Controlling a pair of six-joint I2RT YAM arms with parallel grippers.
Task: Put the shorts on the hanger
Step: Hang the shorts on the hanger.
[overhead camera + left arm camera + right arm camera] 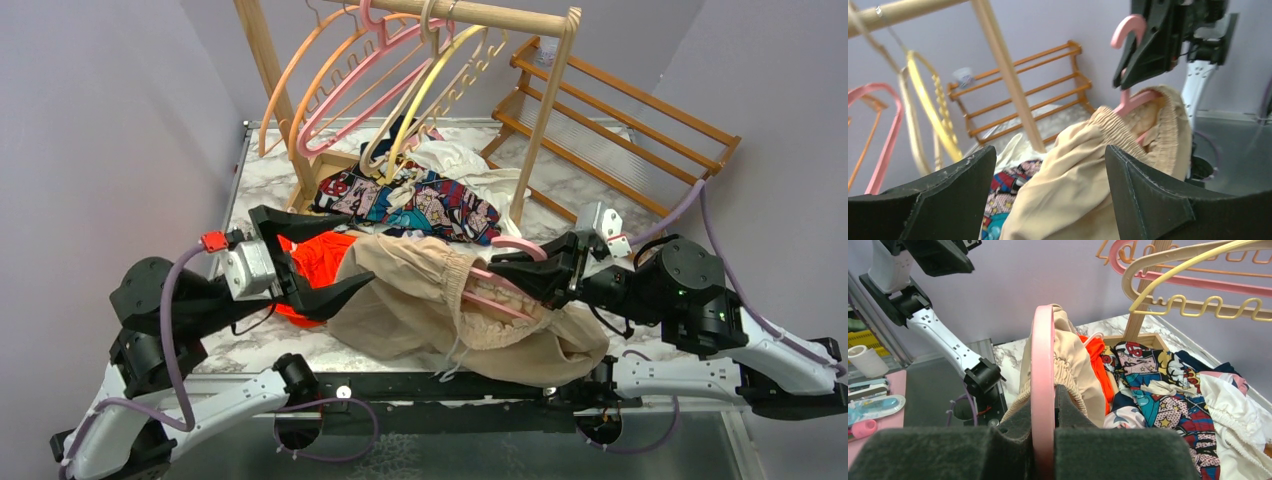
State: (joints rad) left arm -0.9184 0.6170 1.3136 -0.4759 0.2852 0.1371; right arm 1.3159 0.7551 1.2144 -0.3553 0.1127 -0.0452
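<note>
Heaped just in front of the wooden rack (545, 100): baggy beige shorts (430, 300), soft, gathered elastic waistband around smooth pink plastic hanger (1043, 370). Pinched below its curved hook by right gripper (515, 270). Left gripper (1049, 152) spread wide, short of crumpled fabric.

The shorts (430, 300) were soft, matt beige cloth, crinkled along the gathered waistband. The hanger (1043, 370) was smooth pink plastic with a faint sheen. The pads (1128, 450) of the right gripper (1044, 410) looked like coarse dark foam. The fingers (948, 200) of the left gripper (1049, 150) were matt black, scuffed pale at the edges. The rack (520, 17) was bare light wood, and the table (258, 185) was glossy and marble-patterned.
</note>
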